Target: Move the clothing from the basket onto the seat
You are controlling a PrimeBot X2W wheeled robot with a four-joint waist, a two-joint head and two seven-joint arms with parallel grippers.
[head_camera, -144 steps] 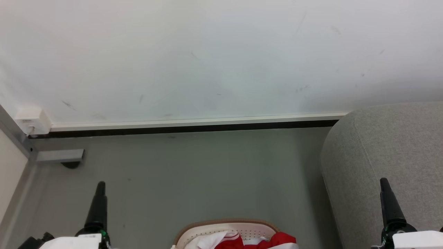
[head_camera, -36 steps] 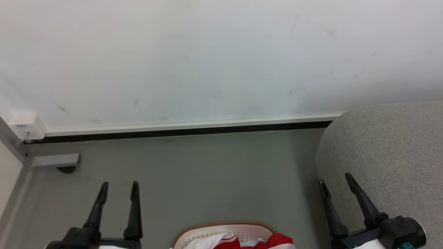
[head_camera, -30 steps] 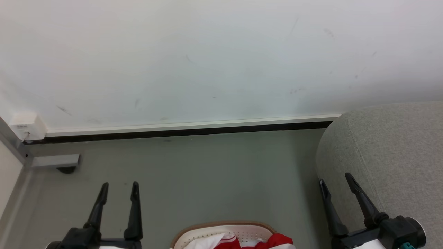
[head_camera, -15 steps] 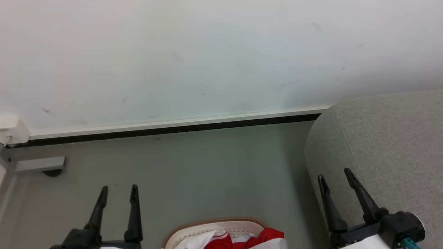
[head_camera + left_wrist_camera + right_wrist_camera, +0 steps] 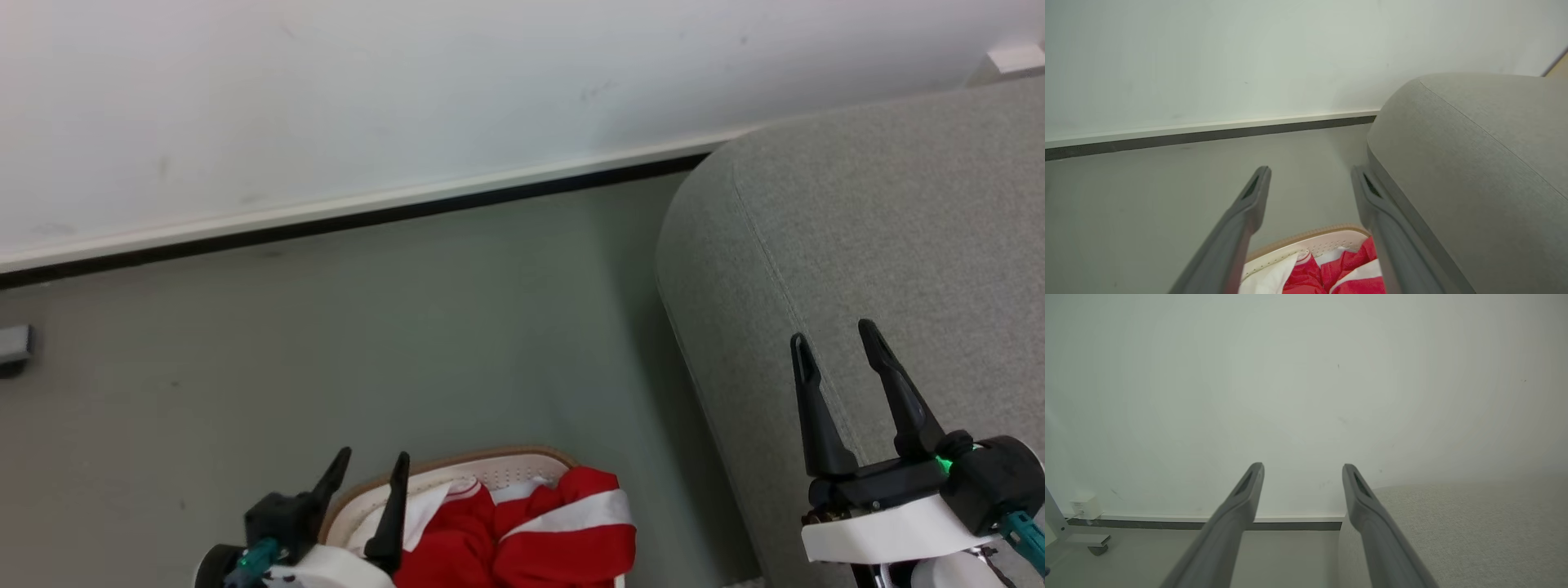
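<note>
While the left gripper (image 5: 373, 454) sits low at the bottom left of the head view, its fingers point up and a little right. Its jaws are spread wide and hold nothing. One finger overlaps the rim of the basket (image 5: 498, 457) in that view; whether it touches cannot be told. In the left wrist view, basket and contents show low between the two fingers.

The basket stands on the floor (image 5: 367, 327), just left of the seat (image 5: 898, 212). It holds the clothing (image 5: 539, 539), a rumpled red heap with white bands, one fold hanging over the right rim. The basket's near part is cut off by the bottom edge, so how much lies inside is unclear.

The right gripper (image 5: 833, 332) hovers before the seat's rounded side with its fingers up and tilted slightly left. Its jaws are likewise wide apart and empty. The seat runs off the right edge.
</note>
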